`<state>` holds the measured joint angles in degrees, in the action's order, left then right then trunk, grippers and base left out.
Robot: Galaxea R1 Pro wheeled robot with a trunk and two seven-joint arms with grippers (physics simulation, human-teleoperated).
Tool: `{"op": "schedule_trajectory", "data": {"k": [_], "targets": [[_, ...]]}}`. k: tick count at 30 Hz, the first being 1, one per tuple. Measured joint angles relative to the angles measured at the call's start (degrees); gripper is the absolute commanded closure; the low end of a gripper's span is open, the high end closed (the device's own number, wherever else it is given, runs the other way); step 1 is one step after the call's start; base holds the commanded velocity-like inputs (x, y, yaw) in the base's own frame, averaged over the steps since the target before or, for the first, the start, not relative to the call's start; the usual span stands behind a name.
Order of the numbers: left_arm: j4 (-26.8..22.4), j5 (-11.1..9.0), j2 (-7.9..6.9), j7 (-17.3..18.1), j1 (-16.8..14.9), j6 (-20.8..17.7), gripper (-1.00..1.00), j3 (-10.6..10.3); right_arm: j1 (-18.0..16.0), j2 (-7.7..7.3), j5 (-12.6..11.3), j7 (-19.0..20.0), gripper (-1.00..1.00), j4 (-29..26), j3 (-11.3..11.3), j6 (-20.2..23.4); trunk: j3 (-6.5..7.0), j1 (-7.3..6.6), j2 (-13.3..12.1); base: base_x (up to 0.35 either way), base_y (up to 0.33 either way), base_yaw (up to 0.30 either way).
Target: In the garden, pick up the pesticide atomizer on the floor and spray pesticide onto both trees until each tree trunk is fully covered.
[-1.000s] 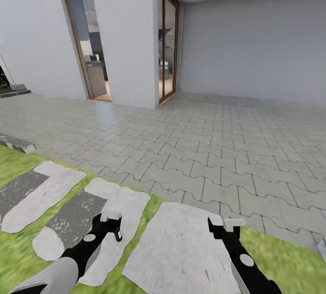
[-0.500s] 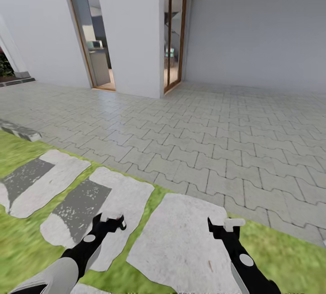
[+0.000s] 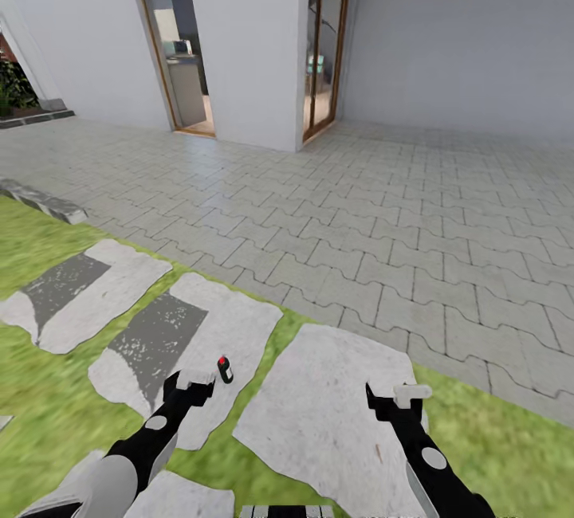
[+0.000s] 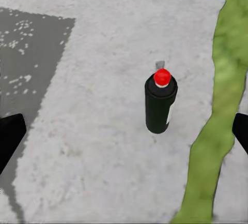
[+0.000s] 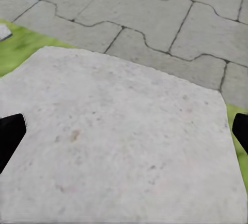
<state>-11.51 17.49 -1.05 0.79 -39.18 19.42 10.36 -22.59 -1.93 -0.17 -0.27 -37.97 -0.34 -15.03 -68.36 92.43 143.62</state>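
**Atomizer in reach of the left gripper, not yet grasped**

The paving [image 3: 446, 207] runs from the house wall to the grass [image 3: 32, 414], where pale stepping slabs [image 3: 327, 414] lie. The atomizer [image 3: 226, 369] stands upright on one slab, just beyond the left gripper [image 3: 194, 385]. The right gripper [image 3: 395, 398] hangs over the neighbouring slab.

To grasp well, I judge the left gripper should go forward and down until its fingers straddle the dark body below the red cap, then close squarely so the bottle does not tip.

From the head the atomizer is a small dark speck. The left wrist view shows the atomizer [image 4: 160, 104] clearly, with its white label, standing free between spread fingers [image 4: 9, 137]. The right wrist view shows released fingers [image 5: 10, 136] above bare slab [image 5: 119, 146].
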Motion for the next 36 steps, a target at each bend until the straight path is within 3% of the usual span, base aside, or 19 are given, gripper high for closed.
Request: {"op": "schedule_trajectory", "data": {"k": [7, 16, 24, 36], "targets": [[-0.06, 0.00, 0.00, 0.00, 0.06, 0.08, -1.00, 0.00, 0.00, 0.00, -0.01, 0.00, -1.00, 0.00, -0.03, 0.00, -2.11, 0.18, 0.09, 0.000, 0.000, 0.114], [-0.09, 0.00, 0.00, 0.00, 0.07, 0.09, -1.00, 0.01, 0.00, 0.00, -0.01, -0.01, -1.00, 0.00, -0.18, 0.09, -4.91, 0.41, 0.21, 0.000, 0.000, -0.086], [-0.04, 0.00, 0.00, 0.00, 0.06, 0.09, -1.00, 0.01, 0.00, 0.00, -0.01, 0.00, -1.00, 0.00, -0.06, 0.04, -5.41, 0.41, 0.22, 0.017, -0.014, -0.098], [-0.01, -0.03, 0.07, 0.00, 0.06, 0.09, -1.00, 0.00, 0.00, 0.00, -0.01, -0.07, -1.00, 0.00, 0.01, 0.00, -5.51, 0.41, 0.22, 0.143, -0.214, 0.041]]}}
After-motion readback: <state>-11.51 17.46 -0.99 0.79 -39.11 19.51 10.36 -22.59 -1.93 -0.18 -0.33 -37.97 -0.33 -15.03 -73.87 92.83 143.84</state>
